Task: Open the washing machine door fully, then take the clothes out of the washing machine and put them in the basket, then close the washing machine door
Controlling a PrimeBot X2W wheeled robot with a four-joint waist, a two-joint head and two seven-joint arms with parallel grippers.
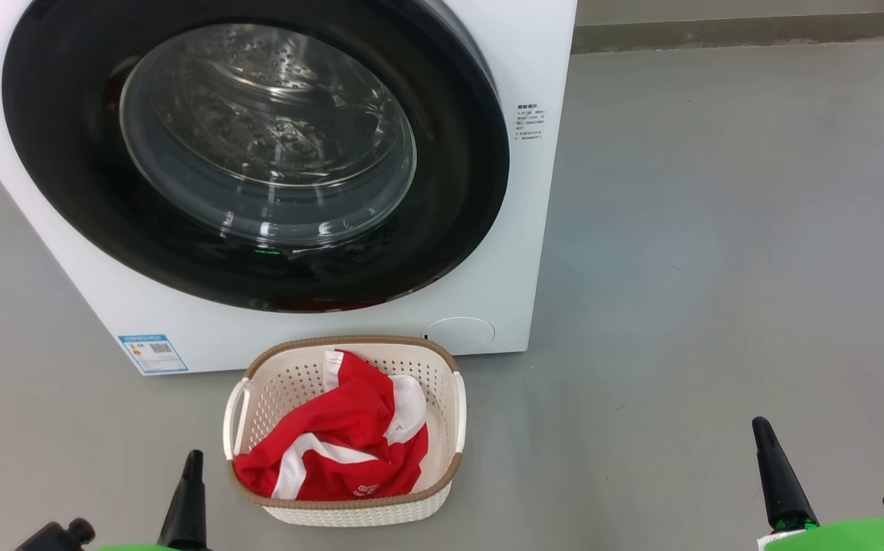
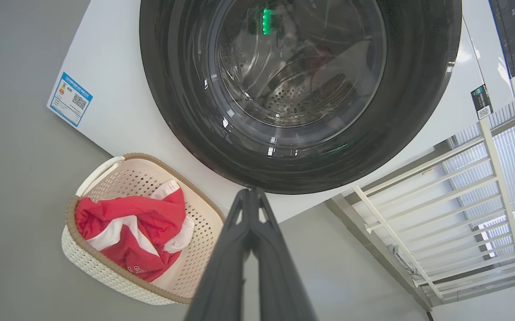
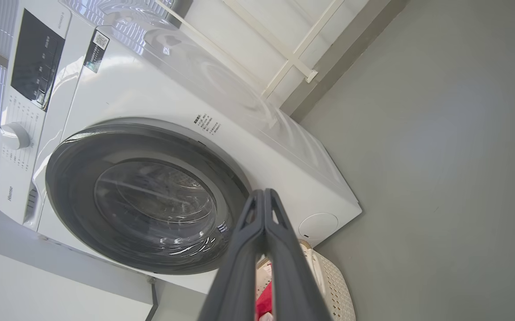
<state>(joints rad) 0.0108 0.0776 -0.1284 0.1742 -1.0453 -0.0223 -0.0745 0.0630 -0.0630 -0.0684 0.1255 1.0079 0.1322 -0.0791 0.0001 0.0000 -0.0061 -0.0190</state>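
Clothes (image 1: 342, 444), red and white, lie heaped in the basket (image 1: 288, 383), which I see on the grey floor (image 1: 717, 229) just in front of the washing machine (image 1: 143, 321). The washing machine door (image 1: 258, 153) sits flush against its front. My left gripper (image 1: 194, 459) and right gripper (image 1: 761, 428) hang low on either side, both clenched on nothing, fingers pressed together.

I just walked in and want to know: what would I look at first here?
The big round washing machine door, glossy black around clear glass, sits shut on the white washing machine. Right in front, on the grey floor, the basket holds bright red and white clothes.
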